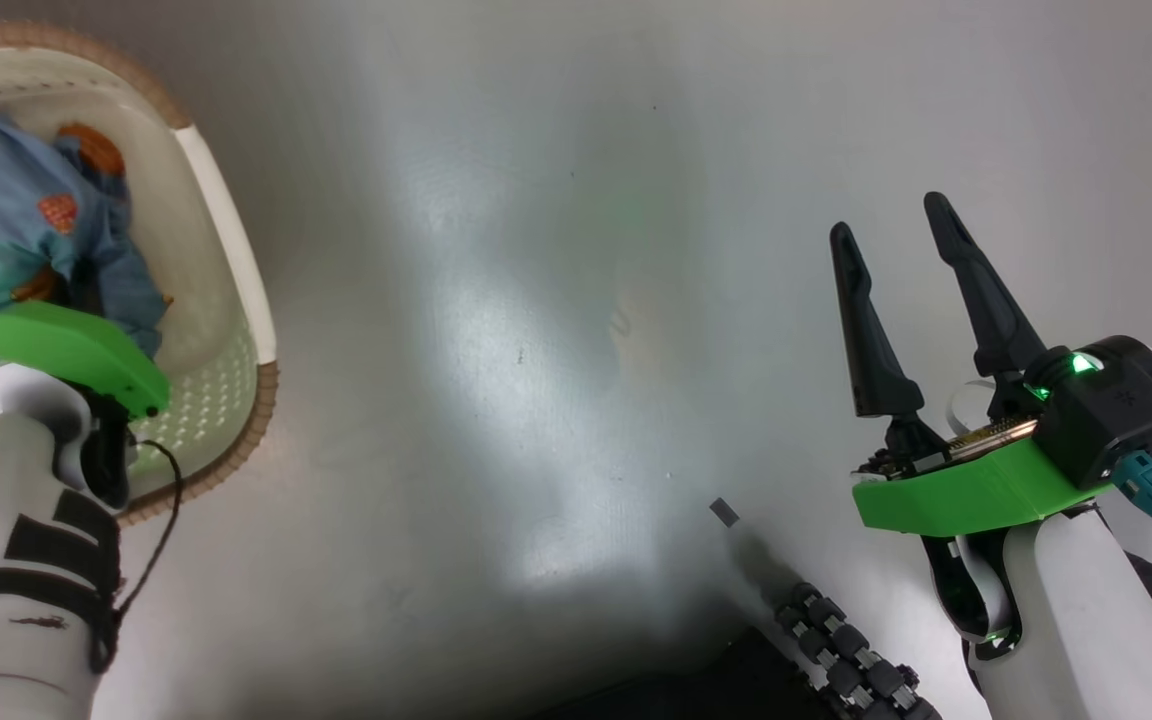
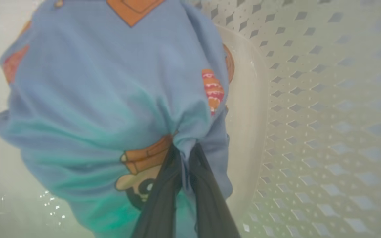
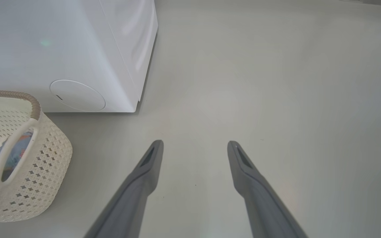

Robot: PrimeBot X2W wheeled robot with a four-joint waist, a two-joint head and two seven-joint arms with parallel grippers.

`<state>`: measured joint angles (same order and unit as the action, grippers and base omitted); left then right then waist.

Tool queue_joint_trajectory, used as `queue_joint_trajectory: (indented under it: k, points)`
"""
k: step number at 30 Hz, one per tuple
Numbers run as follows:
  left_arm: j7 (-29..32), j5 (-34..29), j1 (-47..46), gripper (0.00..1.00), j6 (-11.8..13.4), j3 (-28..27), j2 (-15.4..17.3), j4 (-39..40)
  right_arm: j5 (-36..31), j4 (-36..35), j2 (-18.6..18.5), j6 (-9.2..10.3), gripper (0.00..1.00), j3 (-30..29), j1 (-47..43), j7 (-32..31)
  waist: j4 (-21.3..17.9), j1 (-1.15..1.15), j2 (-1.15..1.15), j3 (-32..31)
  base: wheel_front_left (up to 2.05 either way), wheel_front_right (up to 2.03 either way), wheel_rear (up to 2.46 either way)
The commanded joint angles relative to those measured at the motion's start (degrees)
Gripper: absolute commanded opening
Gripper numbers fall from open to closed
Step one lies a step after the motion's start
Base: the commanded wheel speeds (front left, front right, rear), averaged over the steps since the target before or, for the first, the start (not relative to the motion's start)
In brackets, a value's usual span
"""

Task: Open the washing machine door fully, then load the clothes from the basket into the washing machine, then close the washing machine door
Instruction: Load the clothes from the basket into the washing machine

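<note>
Left gripper (image 2: 184,150): its jaws are shut tight on a small fold of the clothes (image 2: 94,99), right at the tips.
Clothes: they are inside the basket (image 2: 309,99), close to its side wall. Most of the blue cloth spreads out past the tips in a loose bunch, with no clear long side.
Right gripper (image 1: 888,216): its jaws are wide apart and hold nothing. It is over the bare floor (image 1: 536,300), well apart from the basket.
Nearer arm: the left one, which reaches down into the basket.
Basket: it stands on the floor at the robot's left, near the bottom front edge of the washing machine (image 3: 61,49) and its round flap (image 3: 77,96).
Next move, I think: lift up until the cloth clears the brown rim (image 3: 12,93), then carry it to the machine.
Risk: only a little fold is pinched, so it may slip out.
Floor: smooth, pale grey and a bit shiny, with lots of open room.
</note>
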<state>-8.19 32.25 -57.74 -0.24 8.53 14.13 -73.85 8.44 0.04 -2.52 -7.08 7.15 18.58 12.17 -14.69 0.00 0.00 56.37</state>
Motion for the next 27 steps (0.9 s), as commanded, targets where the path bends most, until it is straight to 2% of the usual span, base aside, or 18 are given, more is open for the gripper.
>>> queue_joint_trajectory:
  k: [1,11,18,19,27]
  points:
    - [-1.7,0.0,2.9,0.00,-0.3,-0.7,1.4,0.1,-0.9,-0.7,-0.4,-0.41,1.00,0.9,-1.4,0.1,0.6,0.00,0.00,-0.7,0.00,0.00,0.00]
    - [-6.7,-1.8,6.3,0.00,-1.6,0.6,-1.6,4.0,-2.5,-0.5,-0.7,-0.41,1.00,-1.0,-2.5,-0.3,4.5,0.00,0.00,-7.3,0.00,0.00,0.00]
    - [-6.8,-5.4,14.5,0.00,-0.6,-1.7,-3.5,17.5,-3.2,-0.3,-1.6,-0.41,1.00,-2.3,-4.4,-1.2,7.2,0.00,0.00,-14.7,0.00,0.00,0.00]
    - [-6.8,-5.4,14.5,0.00,-0.6,-1.7,-3.5,17.5,-3.2,-0.3,-1.6,-0.41,1.00,-2.3,-4.4,-1.2,7.2,0.00,0.00,-14.7,0.00,0.00,0.00]
    - [-6.8,-11.2,27.2,0.00,0.1,-6.0,-6.4,32.2,-3.4,0.1,-1.9,-0.41,1.00,-4.2,-8.6,-2.9,8.7,0.00,0.00,-25.8,0.00,0.00,0.00]
